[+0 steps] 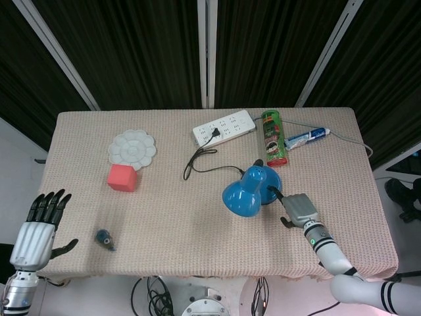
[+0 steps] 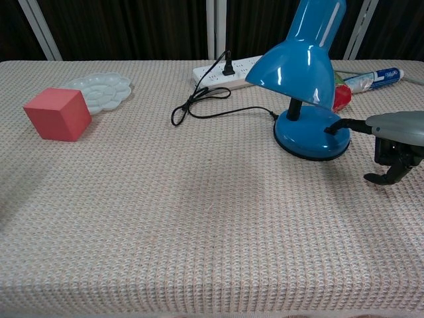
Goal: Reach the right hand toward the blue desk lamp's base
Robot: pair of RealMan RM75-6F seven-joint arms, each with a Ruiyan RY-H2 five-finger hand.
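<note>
The blue desk lamp stands right of the table's middle, its shade (image 1: 240, 197) (image 2: 295, 63) tipped over its round base (image 1: 270, 183) (image 2: 306, 140). My right hand (image 1: 297, 210) (image 2: 396, 136) sits just right of the base, one finger (image 2: 348, 124) stretched out so its tip touches the black switch on top. The thumb hooks below and the other fingers look curled in; it holds nothing. My left hand (image 1: 38, 227) hovers off the table's near left corner with its fingers apart and nothing in it; only the head view shows it.
The lamp's cord (image 1: 204, 161) (image 2: 199, 103) runs to a white power strip (image 1: 223, 128) (image 2: 228, 68) at the back. A green can (image 1: 273, 138) and a toothpaste tube (image 1: 306, 138) (image 2: 374, 77) lie behind the lamp. White palette (image 1: 132, 148), red cube (image 1: 123, 178) (image 2: 57, 114) and a small blue object (image 1: 104, 239) sit left.
</note>
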